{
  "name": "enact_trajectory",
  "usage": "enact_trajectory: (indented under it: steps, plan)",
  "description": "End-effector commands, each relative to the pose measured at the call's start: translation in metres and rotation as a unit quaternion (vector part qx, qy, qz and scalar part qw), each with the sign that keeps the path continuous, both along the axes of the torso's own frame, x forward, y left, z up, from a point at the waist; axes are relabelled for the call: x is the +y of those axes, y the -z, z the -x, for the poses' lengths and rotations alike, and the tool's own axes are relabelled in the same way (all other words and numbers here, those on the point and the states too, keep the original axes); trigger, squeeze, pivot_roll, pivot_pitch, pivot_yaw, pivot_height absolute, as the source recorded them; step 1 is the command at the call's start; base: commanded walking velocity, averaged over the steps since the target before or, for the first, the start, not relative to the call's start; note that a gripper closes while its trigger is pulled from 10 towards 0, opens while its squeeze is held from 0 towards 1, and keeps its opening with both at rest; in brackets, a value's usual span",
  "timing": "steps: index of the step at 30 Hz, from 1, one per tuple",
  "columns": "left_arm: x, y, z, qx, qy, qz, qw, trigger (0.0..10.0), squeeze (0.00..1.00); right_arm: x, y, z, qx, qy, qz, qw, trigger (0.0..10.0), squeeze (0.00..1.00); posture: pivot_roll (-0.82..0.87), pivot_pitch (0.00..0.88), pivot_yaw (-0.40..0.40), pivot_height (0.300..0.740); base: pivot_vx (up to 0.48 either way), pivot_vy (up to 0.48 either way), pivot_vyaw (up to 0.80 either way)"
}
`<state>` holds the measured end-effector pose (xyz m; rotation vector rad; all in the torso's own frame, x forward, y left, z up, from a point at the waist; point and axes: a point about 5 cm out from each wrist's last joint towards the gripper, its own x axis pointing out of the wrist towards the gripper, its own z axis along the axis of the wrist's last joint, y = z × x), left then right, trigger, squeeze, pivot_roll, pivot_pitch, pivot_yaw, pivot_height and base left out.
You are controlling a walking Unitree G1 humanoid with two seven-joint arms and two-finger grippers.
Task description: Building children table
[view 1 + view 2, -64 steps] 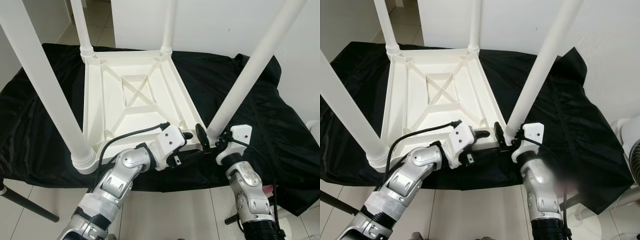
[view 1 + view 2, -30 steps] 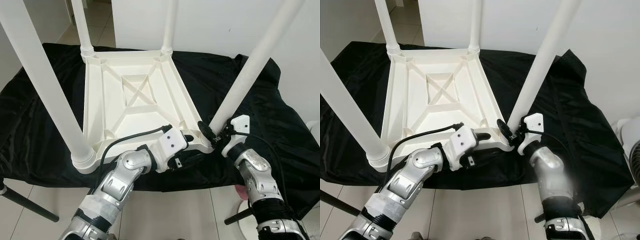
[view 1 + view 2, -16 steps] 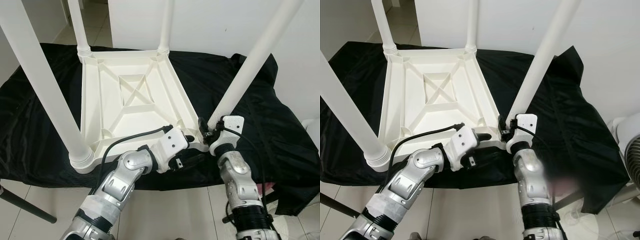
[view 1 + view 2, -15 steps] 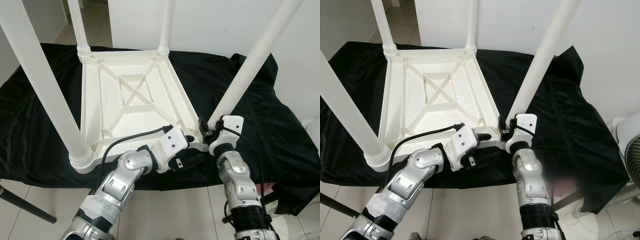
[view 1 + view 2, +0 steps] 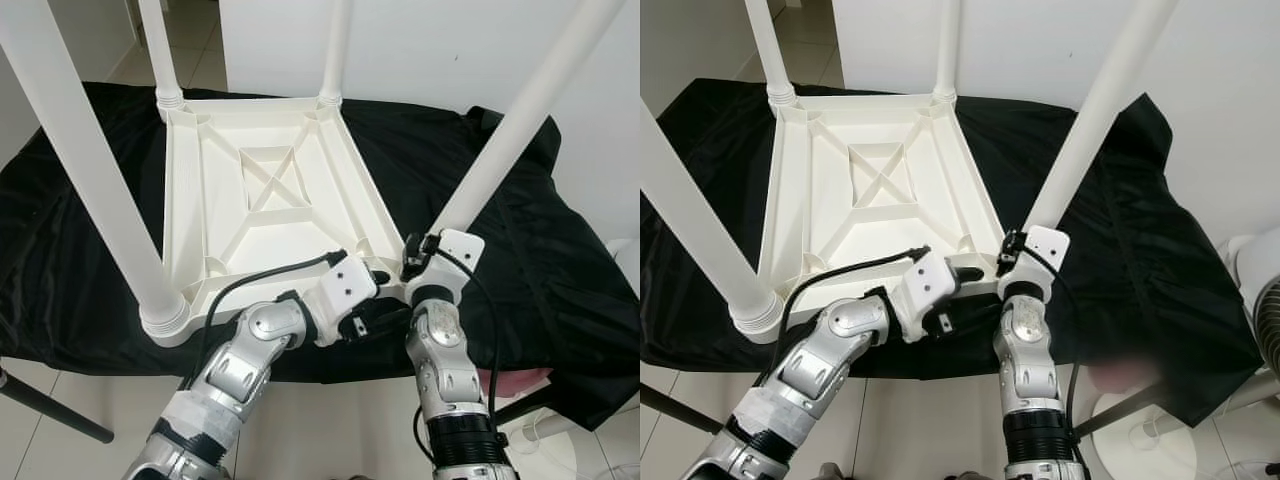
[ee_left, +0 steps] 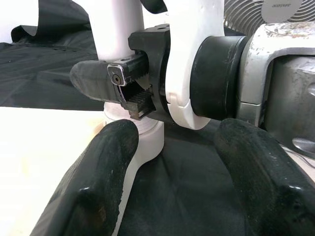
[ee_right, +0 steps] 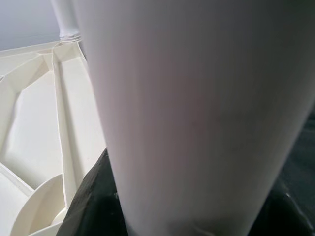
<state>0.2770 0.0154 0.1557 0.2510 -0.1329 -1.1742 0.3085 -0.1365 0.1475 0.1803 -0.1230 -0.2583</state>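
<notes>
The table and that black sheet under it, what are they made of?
The table looks like moulded plastic: glossy white, with cast ribs and a cross brace underneath, and smooth tube legs with ringed collars. The sheet seems a thin, slightly shiny fabric; it creases and drapes over the edge. The exact materials cannot be told.

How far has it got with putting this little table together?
All four legs stand in the upturned white table. In hand is the near right leg: the right gripper grips its base while the left gripper waits open beside that corner. Left: finishing that leg, then turning the table upright.
</notes>
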Motion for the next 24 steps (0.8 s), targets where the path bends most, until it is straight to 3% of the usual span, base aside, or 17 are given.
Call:
enact_trajectory:
  steps: [1,8,9,10,11,24]
  plan:
    - [-0.003,0.000,0.002,0.000,-0.012,0.003,1.000,10.0,0.00,-0.003,0.003,0.003,0.001,-0.008,-0.036,0.999,10.0,1.00,-0.02,0.090,-0.069,0.740,0.000,0.000,0.00]
    - [-0.003,0.001,0.002,0.001,-0.013,0.004,1.000,10.0,0.00,-0.002,-0.003,0.006,-0.026,-0.039,-0.012,0.999,10.0,1.00,-0.03,0.091,-0.071,0.740,0.000,0.000,0.00]
    - [-0.004,0.002,0.003,0.001,-0.014,0.000,1.000,10.0,0.00,-0.005,-0.005,0.009,-0.035,-0.050,0.007,0.998,10.0,0.37,-0.03,0.091,-0.073,0.740,0.000,0.000,0.00]
    - [-0.004,0.002,0.003,0.001,-0.014,0.000,1.000,10.0,0.00,-0.005,-0.005,0.009,-0.035,-0.050,0.007,0.998,10.0,0.37,-0.03,0.091,-0.073,0.740,0.000,0.000,0.00]
    - [-0.004,0.003,0.003,0.000,-0.014,-0.004,1.000,10.0,0.00,-0.009,-0.004,0.012,-0.039,-0.067,0.018,0.997,10.0,0.00,-0.03,0.092,-0.075,0.740,0.000,0.000,0.00]
    - [0.004,0.004,0.002,-0.001,-0.012,-0.012,1.000,10.0,0.00,-0.030,0.003,0.026,-0.061,-0.172,0.053,0.982,10.0,0.00,-0.04,0.086,-0.068,0.740,0.000,0.000,0.00]
